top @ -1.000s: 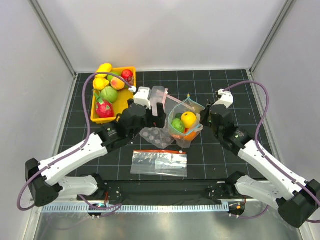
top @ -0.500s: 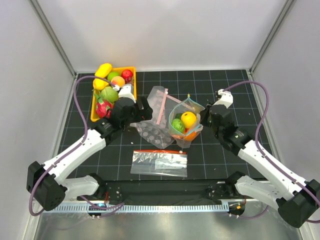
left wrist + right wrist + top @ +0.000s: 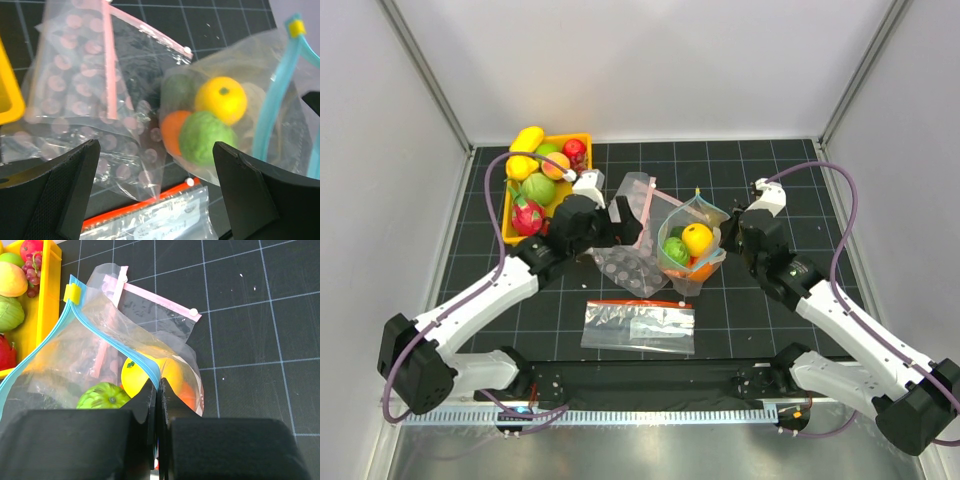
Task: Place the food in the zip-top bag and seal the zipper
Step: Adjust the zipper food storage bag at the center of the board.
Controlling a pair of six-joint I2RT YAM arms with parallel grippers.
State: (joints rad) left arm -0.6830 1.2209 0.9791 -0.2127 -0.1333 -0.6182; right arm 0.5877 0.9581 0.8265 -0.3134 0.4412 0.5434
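Observation:
The zip-top bag (image 3: 692, 245) stands open in the middle of the mat, holding a yellow fruit (image 3: 697, 238), a green fruit (image 3: 676, 250) and an orange one (image 3: 172, 131). Its teal zipper (image 3: 115, 345) runs along the mouth and also shows in the left wrist view (image 3: 272, 115). My right gripper (image 3: 159, 385) is shut on the zipper strip at the bag's right edge, also seen from above (image 3: 725, 245). My left gripper (image 3: 154, 145) is open and empty, left of the bag, over the dotted bag (image 3: 620, 222).
A yellow tray (image 3: 507, 222) with several fruits sits at the back left. A dotted clear bag with a pink strip (image 3: 625, 265) lies against the zip-top bag's left side. A flat bag with a red-orange strip (image 3: 638, 325) lies near the front.
My left gripper pulled back from the bag toward the tray, then came a little to the right again. My right gripper has kept its hold on the zipper without moving.

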